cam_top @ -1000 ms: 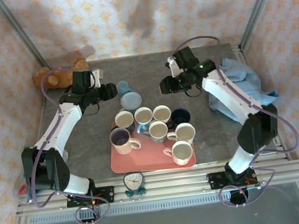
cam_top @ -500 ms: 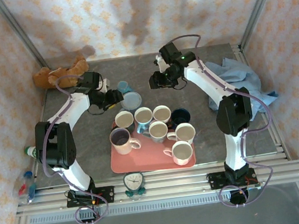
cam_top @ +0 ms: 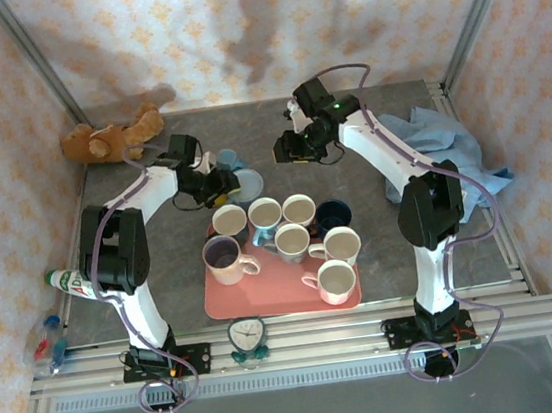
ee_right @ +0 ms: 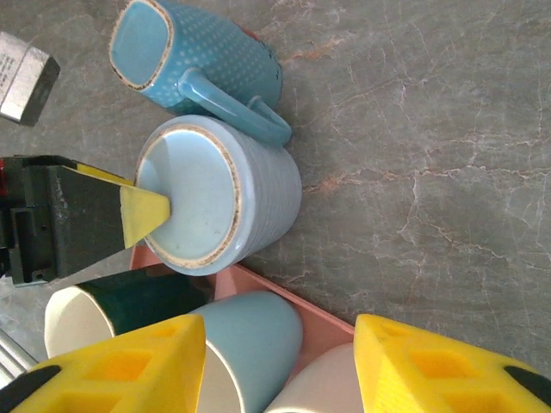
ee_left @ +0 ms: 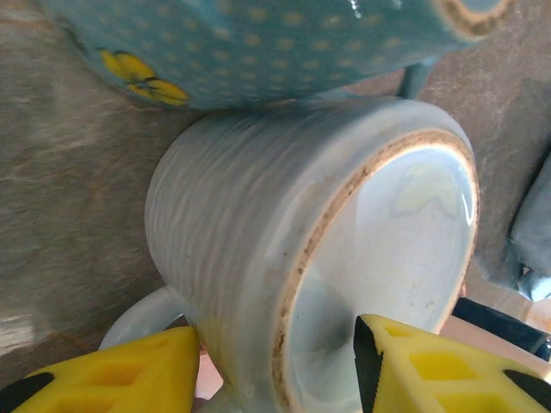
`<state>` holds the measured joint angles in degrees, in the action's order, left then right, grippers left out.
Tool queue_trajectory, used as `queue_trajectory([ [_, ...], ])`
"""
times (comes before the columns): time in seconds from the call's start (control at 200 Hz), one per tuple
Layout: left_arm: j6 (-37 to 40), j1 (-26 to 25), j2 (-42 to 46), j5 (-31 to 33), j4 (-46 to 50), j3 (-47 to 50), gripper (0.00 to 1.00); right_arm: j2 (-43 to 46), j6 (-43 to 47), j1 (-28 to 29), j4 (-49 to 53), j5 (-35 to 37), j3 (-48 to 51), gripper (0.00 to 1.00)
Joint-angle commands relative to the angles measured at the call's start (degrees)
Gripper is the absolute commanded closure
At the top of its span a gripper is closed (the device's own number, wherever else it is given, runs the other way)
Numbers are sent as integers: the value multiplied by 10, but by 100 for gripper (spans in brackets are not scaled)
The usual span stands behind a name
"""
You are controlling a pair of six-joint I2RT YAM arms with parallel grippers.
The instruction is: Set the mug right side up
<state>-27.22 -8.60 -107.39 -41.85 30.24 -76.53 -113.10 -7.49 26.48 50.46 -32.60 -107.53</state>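
Left pincer [cam_top: 221, 181] stands about half spread astride the upper edge of the pale blue mug [ee_right: 219, 194]. One finger [ee_left: 112, 374] lies against the outside wall next to the handle [ee_left: 142, 318], and the other [ee_left: 448, 370] lies over the flat end, just inside its ring. In the right wrist view that yellow tip sits at the left edge of the ring. Whether the fingers actually press on the mug cannot be told.

The mug stands on the desk [ee_right: 430, 129] a little above and left of the middle of the overhead frame. It is just past the far left corner of the pink tray [cam_top: 266, 288]. Its long axis looks roughly upright. The end that faces up is flat and shallow, ringed with rough speckled brown, and reads as the foot, so the mouth is down. The handle points toward the left arm.

The wall is glossy and finely ribbed, and the top face catches a bright reflection. A teal dotted mug [ee_right: 207, 60] sits just beside it, its handle close against the ribbed wall.

Right pincer [ee_right: 280, 366] hangs above the desk with its yellow fingers wide apart and nothing between them. In the overhead frame it is to the right of the mug and apart from it.
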Motion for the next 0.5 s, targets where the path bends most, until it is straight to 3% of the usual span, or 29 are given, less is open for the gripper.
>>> queue_trajectory([
  [0.0,-6,-19,-16,-37,3,-52,49,4,-3,1,-10,7,12,50],
  [0.37,-1,-59,-128,-108,43,-188,49,43,-15,-30,-36,11,63,50],
  [0.495,0,-53,-122,-89,38,-195,49,45,-26,-32,-36,13,71,50],
])
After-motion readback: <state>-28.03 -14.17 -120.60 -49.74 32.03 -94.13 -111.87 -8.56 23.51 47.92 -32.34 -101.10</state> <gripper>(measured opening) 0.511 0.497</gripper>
